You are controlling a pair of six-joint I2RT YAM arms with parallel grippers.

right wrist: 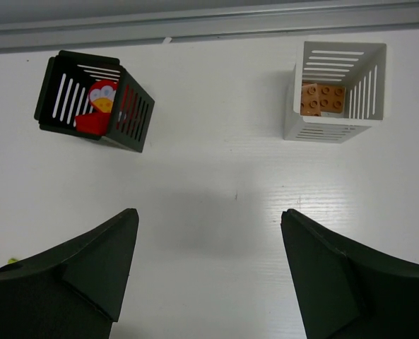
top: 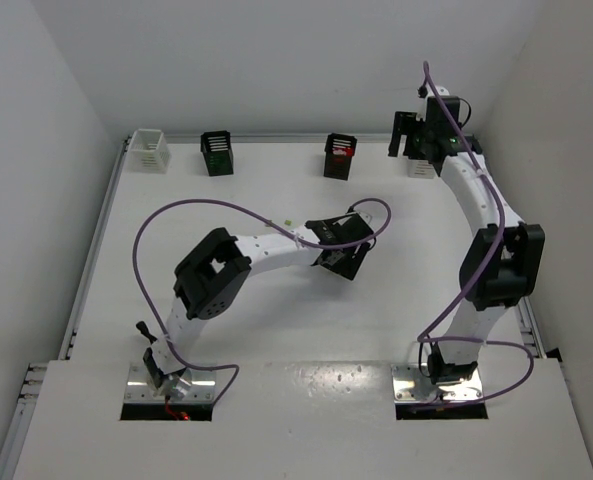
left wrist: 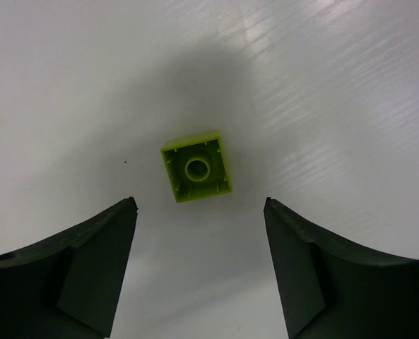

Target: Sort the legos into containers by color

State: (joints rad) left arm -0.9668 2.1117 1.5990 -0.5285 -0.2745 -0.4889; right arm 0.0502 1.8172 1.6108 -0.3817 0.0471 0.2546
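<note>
Yellow-green lego (left wrist: pixel 196 167) lies underside up, just beyond the spread left tool (left wrist: pixel 199 205).

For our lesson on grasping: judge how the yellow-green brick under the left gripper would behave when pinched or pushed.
The yellow-green brick looks like hard moulded plastic, so probably stiff and light. It lies flat, hollow underside up, so it should slide, not roll. Its smooth walls might slip if pinched off-centre.
</note>
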